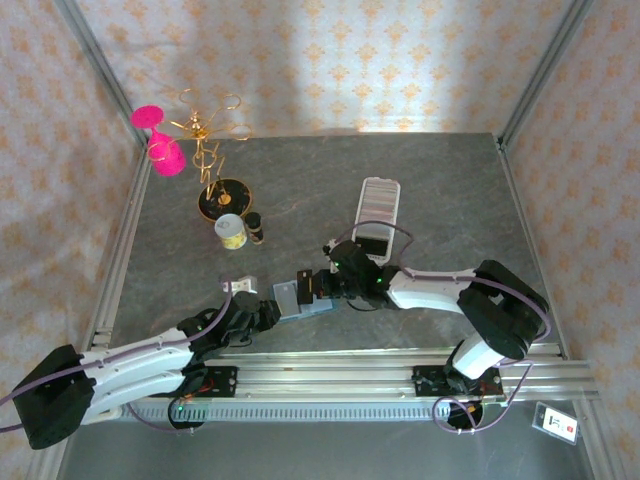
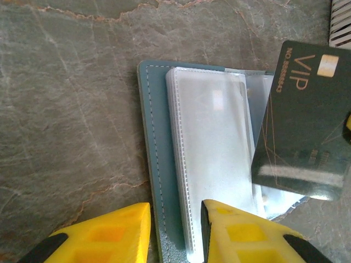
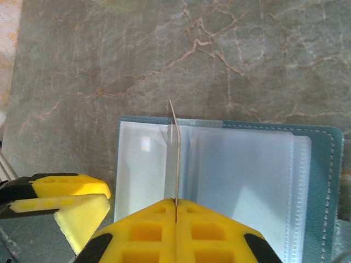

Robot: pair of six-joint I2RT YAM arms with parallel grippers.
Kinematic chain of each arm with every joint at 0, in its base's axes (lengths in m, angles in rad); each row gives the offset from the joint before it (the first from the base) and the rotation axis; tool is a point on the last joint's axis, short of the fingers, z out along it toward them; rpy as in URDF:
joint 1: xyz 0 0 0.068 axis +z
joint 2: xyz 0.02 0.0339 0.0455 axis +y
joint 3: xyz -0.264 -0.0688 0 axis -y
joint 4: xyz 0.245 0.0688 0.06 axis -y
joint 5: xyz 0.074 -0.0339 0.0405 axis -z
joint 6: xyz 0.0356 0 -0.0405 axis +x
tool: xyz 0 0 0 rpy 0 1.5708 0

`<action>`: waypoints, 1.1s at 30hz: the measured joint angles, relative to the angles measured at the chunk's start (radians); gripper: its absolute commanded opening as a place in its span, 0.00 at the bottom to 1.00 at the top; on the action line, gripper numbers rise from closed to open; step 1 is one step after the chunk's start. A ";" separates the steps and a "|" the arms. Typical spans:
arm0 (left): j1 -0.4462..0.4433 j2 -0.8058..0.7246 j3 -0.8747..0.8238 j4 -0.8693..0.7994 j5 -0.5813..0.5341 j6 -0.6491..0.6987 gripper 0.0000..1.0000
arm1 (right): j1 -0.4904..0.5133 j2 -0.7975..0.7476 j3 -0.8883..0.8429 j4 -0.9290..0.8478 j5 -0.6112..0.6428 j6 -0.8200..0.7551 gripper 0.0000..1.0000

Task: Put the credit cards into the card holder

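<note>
At the near middle of the grey stone-patterned bench [image 1: 450,180], the teal-blue folding card holder [image 3: 241,164] lies open, clear plastic sleeves up. The left gripper [image 2: 175,211] is closing on its near cover edge. The right gripper [image 3: 176,205] has its fingers pressed together on one dark plastic credit card [image 2: 307,142] marked VIP. This card stands on edge straight ahead of the right gripper, over the sleeves near the fold. Its long axis runs nearly along the sleeves' long side, a little tilted. Whether it is inside a pocket, I cannot tell. There is one card holder and one held card. More credit cards [image 1: 378,208] form a striped row in the long white tray [image 1: 380,181], too small to count.
</note>
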 measured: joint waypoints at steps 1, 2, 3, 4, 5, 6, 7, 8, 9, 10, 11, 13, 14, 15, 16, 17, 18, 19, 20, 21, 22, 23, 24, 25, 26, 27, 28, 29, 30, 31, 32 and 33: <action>0.000 0.003 0.000 0.000 0.000 0.000 0.30 | 0.000 0.000 -0.005 0.000 -0.005 0.002 0.00; 0.000 0.008 0.000 0.001 0.000 0.000 0.30 | 0.000 0.000 -0.008 0.001 -0.009 0.005 0.00; 0.000 0.011 0.000 0.001 0.000 0.000 0.30 | 0.000 0.000 -0.011 0.005 -0.013 0.008 0.00; 0.000 0.016 0.000 0.002 0.000 0.000 0.28 | 0.000 0.000 -0.013 0.008 -0.016 0.010 0.00; 0.000 0.021 0.000 0.003 0.000 0.000 0.28 | 0.000 0.000 -0.016 0.012 -0.021 0.012 0.00; 0.000 0.026 0.000 0.005 0.000 0.000 0.27 | 0.000 0.000 -0.018 0.016 -0.024 0.014 0.00; 0.000 0.031 0.000 0.008 0.000 0.001 0.27 | 0.000 0.000 -0.021 0.022 -0.031 0.018 0.00; 0.000 0.035 0.000 0.012 0.000 0.002 0.27 | 0.000 0.000 -0.024 0.027 -0.038 0.021 0.00; 0.000 0.038 0.001 0.017 0.000 0.002 0.27 | 0.000 0.000 -0.024 0.030 -0.044 0.023 0.00; 0.000 0.043 0.001 0.022 0.000 0.003 0.26 | 0.000 0.000 -0.026 0.035 -0.052 0.026 0.00; 0.000 0.046 0.002 0.024 0.000 0.003 0.26 | 0.000 0.000 -0.026 0.038 -0.059 0.029 0.00; 0.000 0.052 0.003 0.027 0.000 0.003 0.25 | 0.000 0.007 -0.026 0.052 -0.074 0.035 0.00; 0.000 0.052 0.003 0.027 0.000 0.003 0.25 | 0.000 0.013 -0.026 0.058 -0.081 0.036 0.00; 0.000 0.055 0.003 0.027 0.000 0.004 0.25 | 0.000 0.022 -0.026 0.063 -0.087 0.039 0.00; 0.000 0.055 0.003 0.027 0.000 0.003 0.24 | 0.000 0.032 -0.026 0.065 -0.094 0.042 0.00; 0.000 0.055 0.003 0.027 0.000 0.004 0.24 | 0.000 0.040 -0.026 0.066 -0.098 0.046 0.00; 0.000 0.055 0.003 0.027 -0.001 0.004 0.24 | 0.000 0.046 -0.026 0.066 -0.101 0.048 0.00; 0.000 0.055 0.003 0.027 -0.001 0.004 0.24 | 0.000 0.050 -0.026 0.065 -0.101 0.051 0.00; 0.000 0.055 0.003 0.027 -0.001 0.004 0.23 | -0.001 0.050 -0.026 0.065 -0.101 0.053 0.00; 0.000 0.055 0.003 0.027 -0.001 0.004 0.23 | -0.002 0.050 -0.026 0.066 -0.104 0.056 0.00; 0.000 0.055 0.003 0.027 -0.001 0.004 0.23 | -0.002 0.050 -0.026 0.066 -0.104 0.060 0.00; 0.000 0.055 0.003 0.027 -0.001 0.004 0.23 | -0.002 0.051 -0.026 0.066 -0.104 0.061 0.00; 0.000 0.055 0.003 0.027 -0.001 0.004 0.23 | -0.002 0.054 -0.025 0.066 -0.104 0.063 0.00; 0.000 0.055 0.003 0.027 -0.001 0.004 0.23 | -0.002 0.059 -0.025 0.066 -0.105 0.064 0.00; 0.000 0.055 0.003 0.027 -0.001 0.004 0.23 | -0.002 0.064 -0.025 0.066 -0.105 0.064 0.00; 0.000 0.055 0.003 0.027 -0.001 0.005 0.23 | -0.002 0.070 -0.025 0.065 -0.105 0.064 0.00; 0.000 0.055 0.003 0.027 -0.001 0.005 0.23 | -0.002 0.078 -0.023 0.063 -0.106 0.068 0.00; 0.000 0.055 0.003 0.027 -0.001 0.007 0.23 | -0.003 0.084 -0.021 0.062 -0.109 0.068 0.00; 0.000 0.056 0.003 0.027 -0.001 0.007 0.22 | -0.004 0.090 -0.017 0.061 -0.111 0.068 0.00; 0.000 0.056 0.003 0.027 -0.001 0.008 0.22 | -0.004 0.096 -0.011 0.058 -0.112 0.068 0.00; 0.000 0.056 0.003 0.027 -0.001 0.008 0.22 | -0.004 0.101 -0.006 0.056 -0.113 0.068 0.00; 0.000 0.056 0.003 0.027 -0.001 0.008 0.22 | -0.004 0.105 -0.001 0.055 -0.116 0.068 0.01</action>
